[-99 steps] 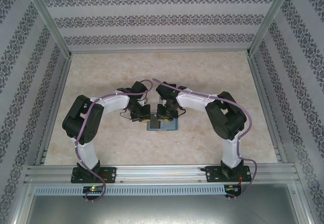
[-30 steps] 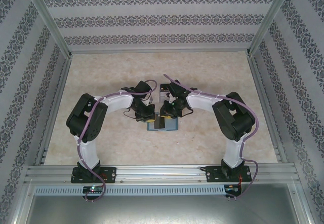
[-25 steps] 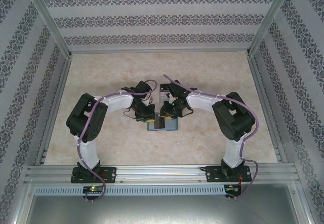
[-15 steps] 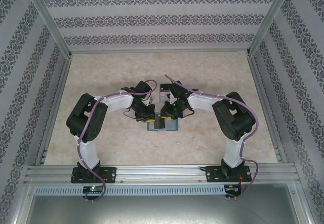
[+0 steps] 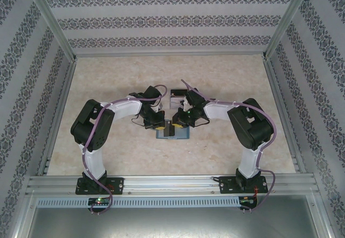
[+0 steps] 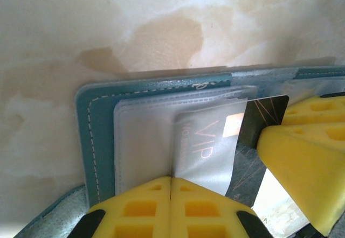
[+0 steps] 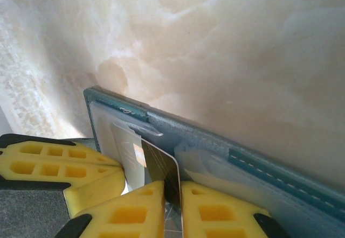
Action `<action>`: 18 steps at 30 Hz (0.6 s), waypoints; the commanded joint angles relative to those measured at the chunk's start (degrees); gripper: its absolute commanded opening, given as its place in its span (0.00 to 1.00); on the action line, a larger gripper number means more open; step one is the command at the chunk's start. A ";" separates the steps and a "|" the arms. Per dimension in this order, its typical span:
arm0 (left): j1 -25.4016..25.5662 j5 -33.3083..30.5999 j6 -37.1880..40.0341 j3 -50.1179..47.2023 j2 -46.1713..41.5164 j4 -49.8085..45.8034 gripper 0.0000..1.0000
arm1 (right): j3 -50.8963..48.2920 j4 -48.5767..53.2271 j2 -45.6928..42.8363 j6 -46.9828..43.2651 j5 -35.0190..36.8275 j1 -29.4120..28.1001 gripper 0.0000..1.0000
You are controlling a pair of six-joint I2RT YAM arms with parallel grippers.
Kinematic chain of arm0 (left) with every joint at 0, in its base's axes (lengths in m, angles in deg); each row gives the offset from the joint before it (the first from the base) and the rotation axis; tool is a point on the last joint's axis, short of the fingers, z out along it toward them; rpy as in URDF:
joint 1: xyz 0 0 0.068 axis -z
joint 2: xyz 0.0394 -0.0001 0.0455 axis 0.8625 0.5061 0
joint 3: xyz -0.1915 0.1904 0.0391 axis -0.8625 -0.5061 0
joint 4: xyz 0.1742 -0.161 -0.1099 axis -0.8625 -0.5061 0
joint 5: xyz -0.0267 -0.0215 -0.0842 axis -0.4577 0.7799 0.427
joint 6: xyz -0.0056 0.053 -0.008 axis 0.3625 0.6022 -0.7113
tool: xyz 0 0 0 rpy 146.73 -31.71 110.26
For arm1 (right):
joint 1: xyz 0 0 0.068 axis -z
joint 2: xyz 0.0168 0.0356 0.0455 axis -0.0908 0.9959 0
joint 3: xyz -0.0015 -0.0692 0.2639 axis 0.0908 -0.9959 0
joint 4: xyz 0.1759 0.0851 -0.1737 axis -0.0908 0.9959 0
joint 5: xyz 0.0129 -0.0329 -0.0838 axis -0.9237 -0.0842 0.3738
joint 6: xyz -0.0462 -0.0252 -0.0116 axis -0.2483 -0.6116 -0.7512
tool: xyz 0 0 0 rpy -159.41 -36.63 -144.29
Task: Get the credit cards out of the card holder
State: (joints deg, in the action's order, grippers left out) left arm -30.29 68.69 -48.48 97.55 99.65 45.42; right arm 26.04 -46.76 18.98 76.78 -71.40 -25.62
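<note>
Bench (image 5: 108, 152) of cream marbled pattern, walled in by patterned paper, carries two white-and-black arms that bend inward and meet over its middle. The left arm (image 5: 102, 125) and right arm (image 5: 242, 125) both reach down to the card holder (image 5: 173, 133), a teal wallet lying opened flat between them, a little toward the near edge. A small grey rectangular object (image 5: 176, 94) lies on the bench just beyond the right wrist; what it is cannot be made out.

From the left wrist, the card holder shows a stitched teal cover with clear plastic pockets laid over it. The dark card's end lettered "VIP", pale through the plastic, sits inside its clear pocket. The left fingers (image 6: 135, 211) are pressed together with nothing between them, their tips down at the pocket's edge, seemingly pinning the wallet in place. Beside it, the same card's uncovered dark end (image 6: 264, 111) pokes out of the pocket toward the right fingers (image 6: 307, 157).

From the right wrist, the right fingers are closing on the free end of the dark card, edge-on between them, while its far end is tucked in the wallet.

By this showing the job is in its early part: the dark card is between the right fingers but not yet gripped or drawn clear. It has yet to be pulled free and set on the bench.
</note>
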 commanded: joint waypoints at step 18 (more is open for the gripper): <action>-0.94 -4.74 0.91 -3.06 0.08 -2.68 0.03 | 0.60 10.37 -6.62 -5.68 4.98 0.59 0.07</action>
State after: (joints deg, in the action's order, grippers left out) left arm -30.45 68.52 -48.46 97.09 99.41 45.71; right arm 25.58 -41.73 13.88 73.63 -68.95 -25.27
